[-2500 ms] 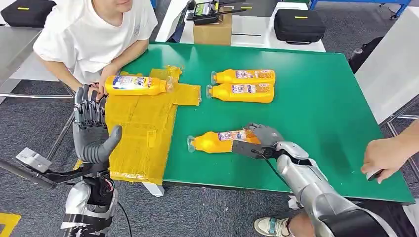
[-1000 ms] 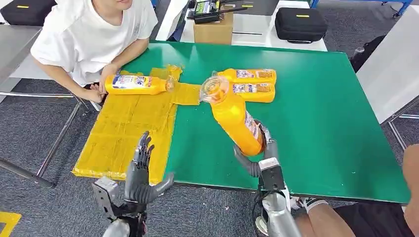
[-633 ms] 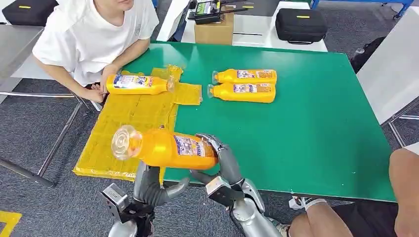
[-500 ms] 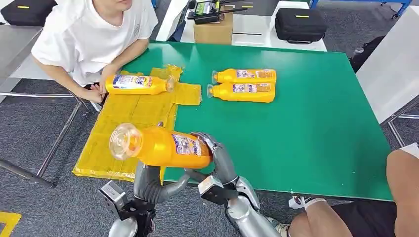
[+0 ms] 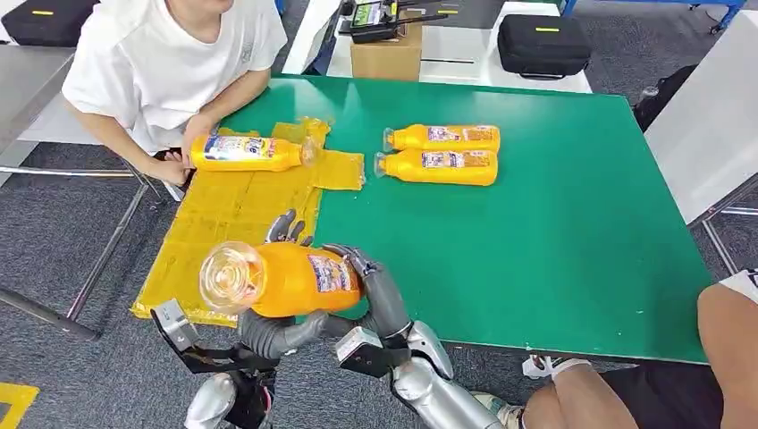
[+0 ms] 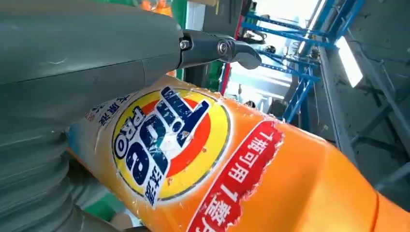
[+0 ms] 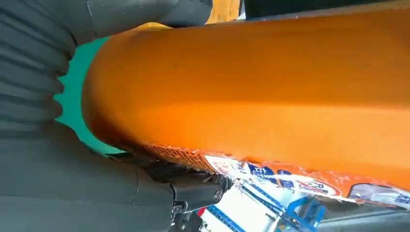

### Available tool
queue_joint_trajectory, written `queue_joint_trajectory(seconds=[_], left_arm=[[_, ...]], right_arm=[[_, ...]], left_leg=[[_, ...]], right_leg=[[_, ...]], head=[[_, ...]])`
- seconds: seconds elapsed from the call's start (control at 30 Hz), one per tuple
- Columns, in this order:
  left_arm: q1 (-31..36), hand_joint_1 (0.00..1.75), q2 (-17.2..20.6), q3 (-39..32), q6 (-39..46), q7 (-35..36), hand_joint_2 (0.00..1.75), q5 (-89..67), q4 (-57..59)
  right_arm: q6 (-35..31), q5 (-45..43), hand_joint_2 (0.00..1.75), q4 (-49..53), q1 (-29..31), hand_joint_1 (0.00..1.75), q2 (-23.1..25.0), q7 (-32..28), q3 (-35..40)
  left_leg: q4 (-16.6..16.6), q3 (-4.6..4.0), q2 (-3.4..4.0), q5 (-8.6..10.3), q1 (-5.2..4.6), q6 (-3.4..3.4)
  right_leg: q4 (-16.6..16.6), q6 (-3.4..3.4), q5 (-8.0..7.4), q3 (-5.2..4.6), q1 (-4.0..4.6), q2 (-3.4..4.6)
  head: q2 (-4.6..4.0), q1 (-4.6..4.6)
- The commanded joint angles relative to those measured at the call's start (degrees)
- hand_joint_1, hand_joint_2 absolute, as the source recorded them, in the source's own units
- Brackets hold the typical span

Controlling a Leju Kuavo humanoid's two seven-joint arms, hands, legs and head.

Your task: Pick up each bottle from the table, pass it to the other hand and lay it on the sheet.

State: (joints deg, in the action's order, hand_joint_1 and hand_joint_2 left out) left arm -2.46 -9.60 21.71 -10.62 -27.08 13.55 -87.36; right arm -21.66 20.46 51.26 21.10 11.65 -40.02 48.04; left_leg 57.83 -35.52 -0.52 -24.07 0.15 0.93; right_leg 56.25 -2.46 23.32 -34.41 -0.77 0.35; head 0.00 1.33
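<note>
An orange detergent bottle [image 5: 295, 279] hangs in the air over the table's front edge, clear cap toward me. My right hand [image 5: 380, 290] grips its base end. My left hand [image 5: 277, 331] cups it from below, fingers [image 5: 284, 225] upright behind it and the thumb stretched beneath. In the left wrist view the labelled bottle [image 6: 232, 169] lies against the palm [image 6: 72, 58], a finger straight along its upper edge. In the right wrist view the bottle [image 7: 266, 96] rests in my right hand [image 7: 38, 96]. The yellow sheet [image 5: 232, 214] covers the table's left part.
One bottle [image 5: 246, 153] lies on the sheet's far end, a seated person's hand [image 5: 192, 134] touching it. Two bottles [image 5: 444, 138] [image 5: 438, 167] lie side by side on the green table [image 5: 536, 232]. Another person's knee [image 5: 728, 349] shows at the right. A cardboard box [image 5: 384, 54] stands beyond.
My right hand lifted the bottle from the table and swung it left toward me. My left hand moved under it, and its fingers now stand behind the bottle.
</note>
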Motion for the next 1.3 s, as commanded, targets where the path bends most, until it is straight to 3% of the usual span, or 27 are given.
queue_joint_trajectory(seconds=[0.03, 0.23, 0.7, 0.73, 0.77, 0.83, 0.87, 1.03, 1.2, 1.3], left_arm=[[3.89, 1.75, 2.46, 3.03, -1.66, 1.17, 1.75, 0.53, 2.39], [3.61, 1.75, 2.41, 2.22, 2.47, -0.81, 1.75, -4.62, 0.55], [3.46, 1.75, 2.21, 1.63, 3.14, -1.08, 1.75, -5.47, 0.23], [3.38, 1.75, 2.11, 1.24, 3.20, -1.02, 1.75, -5.67, 0.13], [3.27, 1.75, 2.13, 0.97, 3.22, -1.01, 1.75, -5.74, 0.05], [3.07, 1.75, 1.88, 0.16, 2.76, -0.03, 1.75, -5.28, 0.23], [2.92, 1.75, 1.77, -0.32, 2.72, 0.31, 1.75, -4.99, 0.36], [5.02, 1.75, 1.35, -2.65, 6.35, 3.52, 1.75, -4.85, 4.04], [9.04, 1.75, 2.53, -5.62, 9.51, 3.53, 1.75, -6.19, 8.73], [9.02, 1.75, 3.24, -8.37, 10.54, 3.48, 1.75, -6.09, 8.55]], right_arm=[[0.73, -0.48, 1.75, -6.82, 4.20, 1.75, 1.46, 0.02, 9.17], [1.61, -0.25, 1.75, -9.92, 4.86, 1.75, 3.10, 0.02, 6.23], [2.27, 1.79, 1.75, -11.47, 4.69, 1.73, 3.91, 0.21, 3.80], [2.78, 3.25, 1.75, -11.78, 4.48, 0.68, 4.23, 0.54, 2.54], [3.31, 3.62, 1.75, -11.76, 4.30, 0.00, 4.34, 0.89, 1.76], [2.91, 5.97, 1.75, -11.49, 3.68, 0.00, 4.57, 1.83, 0.08], [2.61, 6.55, 0.00, -11.44, 3.35, 0.00, 4.66, 2.54, -0.65], [-3.56, 7.08, 0.00, -9.14, 0.48, 0.00, 4.34, 0.02, -4.85], [-15.66, 4.31, 0.00, -0.57, -3.69, 0.00, 0.41, 0.02, -3.89], [-15.18, 2.97, 0.00, -1.36, -5.28, 0.00, -1.67, 0.02, -5.70]], left_leg=[[-0.04, 0.14, -0.02, -0.03, 0.00, -0.04], [-0.03, 0.12, -0.02, -0.03, -0.01, -0.04], [-0.03, 0.20, -0.04, -0.06, 0.02, -0.05], [-0.02, 0.25, -0.08, -0.09, 0.03, -0.06], [-0.03, 0.21, -0.06, -0.06, 0.02, -0.05], [-0.03, 0.22, -0.04, -0.07, 0.02, -0.05], [-0.04, 0.16, -0.07, -0.03, 0.00, -0.04], [-0.08, 0.22, -0.15, -0.03, 0.02, -0.05], [-0.06, 0.23, -0.16, -0.04, 0.04, -0.06], [-0.12, 0.22, -0.17, 0.01, 0.00, -0.04]], right_leg=[[-0.01, 0.07, 0.06, 0.13, 0.01, -0.06], [-0.01, 0.06, 0.05, 0.11, 0.00, -0.06], [-0.02, 0.08, 0.09, 0.20, 0.03, -0.10], [-0.02, 0.10, 0.13, 0.28, 0.05, -0.15], [-0.02, 0.08, 0.10, 0.22, 0.03, -0.11], [-0.02, 0.09, 0.10, 0.23, 0.04, -0.10], [-0.02, 0.07, 0.08, 0.17, 0.01, -0.12], [-0.07, 0.08, 0.10, 0.25, 0.03, -0.20], [-0.06, 0.09, 0.10, 0.25, 0.05, -0.21], [-0.11, 0.06, 0.06, 0.25, 0.01, -0.22]], head=[[0.00, 0.00], [0.00, 0.02], [-0.02, 0.00], [0.00, 0.02], [0.00, 0.00], [0.00, 0.00], [0.00, 0.02], [0.00, -0.02], [0.00, -0.02], [0.00, 0.00]])
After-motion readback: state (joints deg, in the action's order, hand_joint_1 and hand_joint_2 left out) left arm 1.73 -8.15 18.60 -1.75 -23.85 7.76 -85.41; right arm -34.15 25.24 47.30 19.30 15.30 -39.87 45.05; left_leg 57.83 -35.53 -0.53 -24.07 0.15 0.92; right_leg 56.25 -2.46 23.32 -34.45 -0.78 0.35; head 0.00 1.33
